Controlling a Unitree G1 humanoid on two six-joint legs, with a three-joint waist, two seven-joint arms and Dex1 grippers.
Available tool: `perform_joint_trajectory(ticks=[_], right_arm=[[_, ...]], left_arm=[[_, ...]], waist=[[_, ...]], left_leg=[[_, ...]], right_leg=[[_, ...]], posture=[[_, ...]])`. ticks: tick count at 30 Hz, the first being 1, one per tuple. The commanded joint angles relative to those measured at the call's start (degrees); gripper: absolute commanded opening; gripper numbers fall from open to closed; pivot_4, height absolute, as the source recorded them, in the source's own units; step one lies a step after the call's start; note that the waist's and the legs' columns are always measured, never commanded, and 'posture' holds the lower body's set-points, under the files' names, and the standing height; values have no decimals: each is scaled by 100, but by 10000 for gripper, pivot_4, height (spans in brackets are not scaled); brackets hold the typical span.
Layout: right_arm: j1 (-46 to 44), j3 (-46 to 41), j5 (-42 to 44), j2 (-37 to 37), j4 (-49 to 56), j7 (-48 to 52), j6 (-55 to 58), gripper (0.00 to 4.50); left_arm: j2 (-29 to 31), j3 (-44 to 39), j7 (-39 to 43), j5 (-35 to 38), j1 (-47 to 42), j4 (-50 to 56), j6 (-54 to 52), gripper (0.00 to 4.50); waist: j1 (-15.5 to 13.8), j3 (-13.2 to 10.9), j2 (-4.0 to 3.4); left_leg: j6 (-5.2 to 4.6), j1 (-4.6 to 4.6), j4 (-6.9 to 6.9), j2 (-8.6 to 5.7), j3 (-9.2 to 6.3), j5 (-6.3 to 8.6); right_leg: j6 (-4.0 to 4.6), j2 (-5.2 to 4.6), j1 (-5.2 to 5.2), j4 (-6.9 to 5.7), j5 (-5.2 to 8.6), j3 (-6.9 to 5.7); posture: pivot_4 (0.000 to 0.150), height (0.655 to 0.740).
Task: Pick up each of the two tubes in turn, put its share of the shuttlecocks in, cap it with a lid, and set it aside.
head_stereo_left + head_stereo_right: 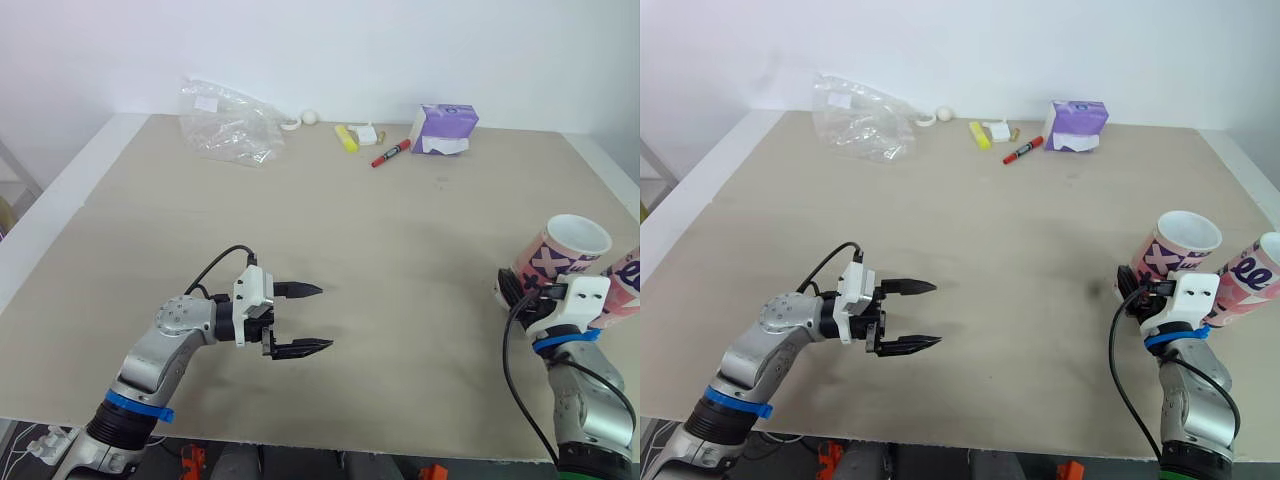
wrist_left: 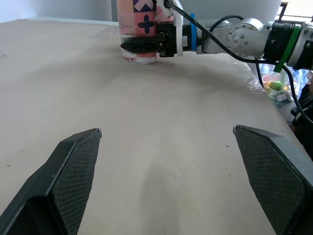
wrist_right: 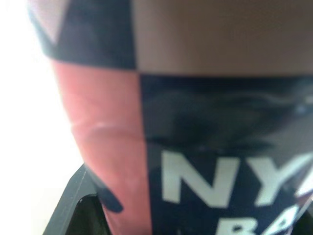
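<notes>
Two pink-and-white patterned tubes stand near the table's right edge, both with open tops. The nearer tube [image 1: 560, 252] has my right gripper [image 1: 522, 287] opening around its lower part; in the left wrist view the gripper's black fingers [image 2: 142, 44] cross the tube [image 2: 139, 14] just above its base, which rests on the table. The right wrist view has that tube's wall [image 3: 195, 147] pressed close between the fingers. The second tube [image 1: 628, 280] stands just to the right of it. My left gripper [image 1: 325, 318] hovers open over the table's front left, holding nothing, far from both tubes.
At the back of the table lie a clear plastic bag [image 1: 225, 120], a small white ball [image 1: 311, 117], a yellow item [image 1: 346, 138], a red marker [image 1: 391, 153] and a purple tissue pack [image 1: 443, 128]. The table edge [image 1: 625, 185] runs close beside the tubes.
</notes>
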State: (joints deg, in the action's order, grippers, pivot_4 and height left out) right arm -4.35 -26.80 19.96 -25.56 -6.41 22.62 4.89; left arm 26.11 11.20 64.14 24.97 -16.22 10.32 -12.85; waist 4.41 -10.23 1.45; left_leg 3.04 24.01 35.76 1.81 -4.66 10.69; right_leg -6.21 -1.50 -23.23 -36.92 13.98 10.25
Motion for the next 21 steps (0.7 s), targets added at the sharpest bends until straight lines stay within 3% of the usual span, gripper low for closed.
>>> perform_joint_trajectory(ticks=[1, 3, 10, 21], right_arm=[[108, 7, 18, -64, 60, 73, -17, 36342], [174, 0, 16, -52, 124, 71, -23, 44726], [651, -118, 218, 80, 689, -6, 63, 44726], [2532, -512, 681, 271, 2300, 157, 260, 44726]], left_arm=[[17, -55, -2, 4, -65, 152, 111, 45000], [23, -47, 4, -16, -61, 141, 130, 45000], [38, -44, 30, -41, -107, 66, 146, 45000], [101, -80, -15, -263, -189, -331, 277, 45000]], waist=[[0, 0, 0], [0, 0, -1], [-1, 1, -6], [-5, 6, -16]], left_leg=[[0, 0, 0, 0, 0, 0], [0, 0, -2, 0, 0, 0], [0, 0, -5, -1, -1, 0], [0, -1, -4, -1, -2, 0]], right_leg=[[0, 0, 0, 0, 0, 0], [0, 0, 0, 0, 1, 0], [1, 0, -2, 0, 3, 1], [1, -1, -2, 0, 6, 1]], posture=[[1500, 7400], [1500, 7400], [1500, 7400], [1500, 7400]])
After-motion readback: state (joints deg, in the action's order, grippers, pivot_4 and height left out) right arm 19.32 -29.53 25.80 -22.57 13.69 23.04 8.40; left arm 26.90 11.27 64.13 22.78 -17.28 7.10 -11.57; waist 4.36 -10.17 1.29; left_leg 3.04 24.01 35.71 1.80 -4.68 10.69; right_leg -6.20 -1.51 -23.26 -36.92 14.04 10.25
